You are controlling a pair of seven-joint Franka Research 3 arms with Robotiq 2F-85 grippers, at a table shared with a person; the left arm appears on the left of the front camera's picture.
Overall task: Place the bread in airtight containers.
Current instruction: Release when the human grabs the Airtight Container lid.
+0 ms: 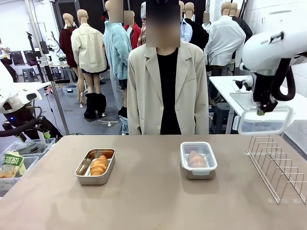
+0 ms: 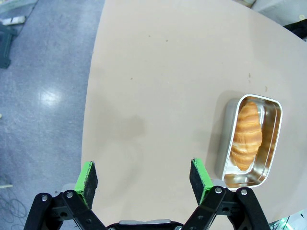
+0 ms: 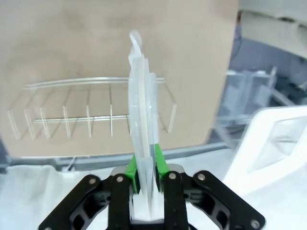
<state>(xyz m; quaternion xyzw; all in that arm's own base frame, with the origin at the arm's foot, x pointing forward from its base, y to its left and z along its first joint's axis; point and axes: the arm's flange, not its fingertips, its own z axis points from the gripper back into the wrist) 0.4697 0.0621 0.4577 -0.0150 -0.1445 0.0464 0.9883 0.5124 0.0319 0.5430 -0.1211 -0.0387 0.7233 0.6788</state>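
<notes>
Right gripper (image 3: 145,177) pinches a clear lid (image 1: 265,120) edge-on, high above the wire rack (image 1: 278,163). Left gripper (image 2: 144,177) spread wide over bare table (image 2: 158,72). One roll (image 1: 99,165) in open tray (image 1: 95,177); other roll (image 1: 195,158) in lidded tray (image 1: 198,160).

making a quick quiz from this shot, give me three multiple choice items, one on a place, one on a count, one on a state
1. Where is the lid that is not yet on a container?
A. flat on the table
B. in the right hand, up in the air
C. in the person's hand

2. How many containers hold bread?
A. none
B. one
C. two

3. How is the left hand?
A. open, holding nothing
B. shut on bread
C. shut on a lid

Answers: 1 B, the right hand grips it above the wire rack. 2 C, a roll lies in the open container and in the lidded container. 3 A, its pads stand wide apart over the table.
</notes>
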